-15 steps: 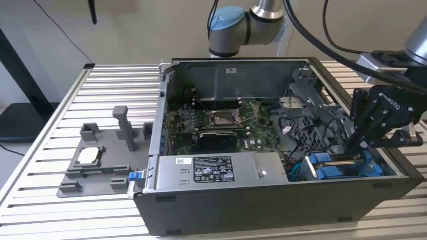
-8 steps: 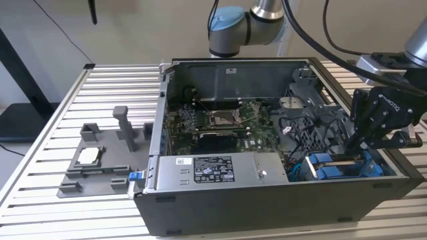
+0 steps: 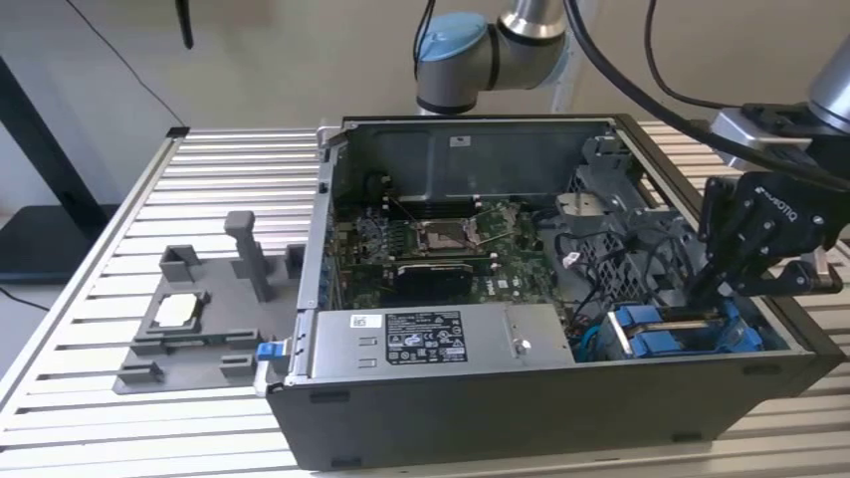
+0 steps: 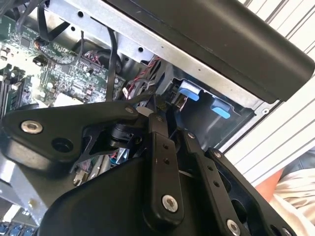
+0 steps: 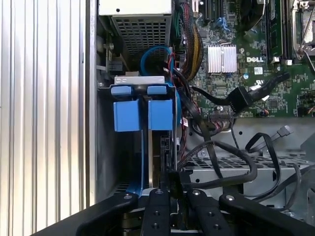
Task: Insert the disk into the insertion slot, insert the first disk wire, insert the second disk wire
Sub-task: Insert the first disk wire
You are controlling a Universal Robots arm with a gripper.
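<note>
Exterior view: gripper reaches down into the corner of the case at the exterior view's lower right, next to the drive bay. The disk shows there by its blue tabs, just beside the fingertips, toward the exterior view's left.

First wrist view: the disk stands on edge, seated in the slot. Judged from this, the disk insertion step is done. Its long axis runs straight away from the gripper. The end without tabs is nearest the fingertips, and the blue tabs are at the far end, toward the power supply. The disk lies ahead of the fingers and a little to the left.

Jaws: narrow, closed on a small black connector, apparently the end of a disk wire. The connector sits just at the near end of the disk. Whether it touches the disk or is already plugged in cannot be told. Loose black cables lie beside the slot.
</note>
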